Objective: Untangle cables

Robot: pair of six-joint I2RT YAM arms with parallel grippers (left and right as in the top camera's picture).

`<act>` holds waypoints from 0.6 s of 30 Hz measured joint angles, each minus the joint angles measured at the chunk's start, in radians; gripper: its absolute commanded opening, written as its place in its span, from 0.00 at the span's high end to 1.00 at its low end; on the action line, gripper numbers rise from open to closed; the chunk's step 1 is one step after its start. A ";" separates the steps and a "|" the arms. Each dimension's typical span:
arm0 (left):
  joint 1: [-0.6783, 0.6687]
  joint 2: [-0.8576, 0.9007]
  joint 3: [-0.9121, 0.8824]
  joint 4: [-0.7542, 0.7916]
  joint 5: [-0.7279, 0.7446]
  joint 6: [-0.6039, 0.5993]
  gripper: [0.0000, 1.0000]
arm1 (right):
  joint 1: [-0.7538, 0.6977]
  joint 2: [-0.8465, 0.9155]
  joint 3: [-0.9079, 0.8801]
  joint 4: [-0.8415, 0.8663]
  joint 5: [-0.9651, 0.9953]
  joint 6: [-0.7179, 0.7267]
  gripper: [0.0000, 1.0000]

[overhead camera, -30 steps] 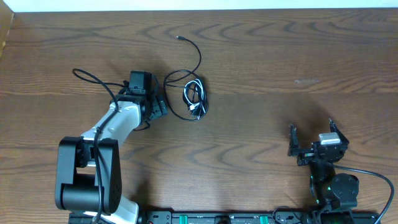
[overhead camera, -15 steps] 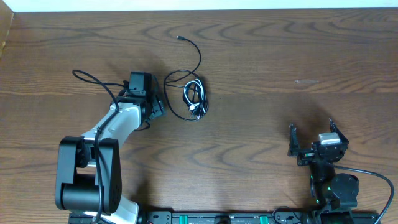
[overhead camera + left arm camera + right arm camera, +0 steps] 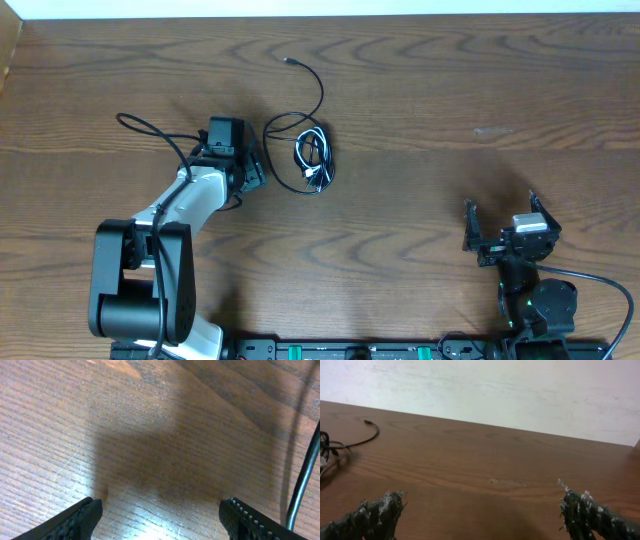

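Cables lie together on the wooden table point(image 3: 450, 90), left of centre toward the far side. The white cord point(image 3: 313, 158) is a small tight coil, and the black cord point(image 3: 321, 92) loops around it, one plug end trailing toward the far edge. The left gripper point(image 3: 252, 172) sits just left of that loop, low over the wood, its fingers point(image 3: 75, 520) apart with only bare table between them. Well apart at the near right, the right gripper point(image 3: 502, 215) stands spread wide, holding nothing.
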 measured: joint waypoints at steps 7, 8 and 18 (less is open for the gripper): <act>0.000 0.000 0.013 0.000 0.000 0.012 0.67 | 0.000 0.000 0.000 0.000 0.000 0.000 0.01; 0.000 0.000 0.017 0.000 0.000 0.011 0.65 | 0.000 0.000 0.000 0.000 0.000 0.000 0.01; 0.000 0.000 0.156 -0.050 0.130 -0.024 0.28 | 0.000 0.000 0.000 0.000 0.000 0.000 0.01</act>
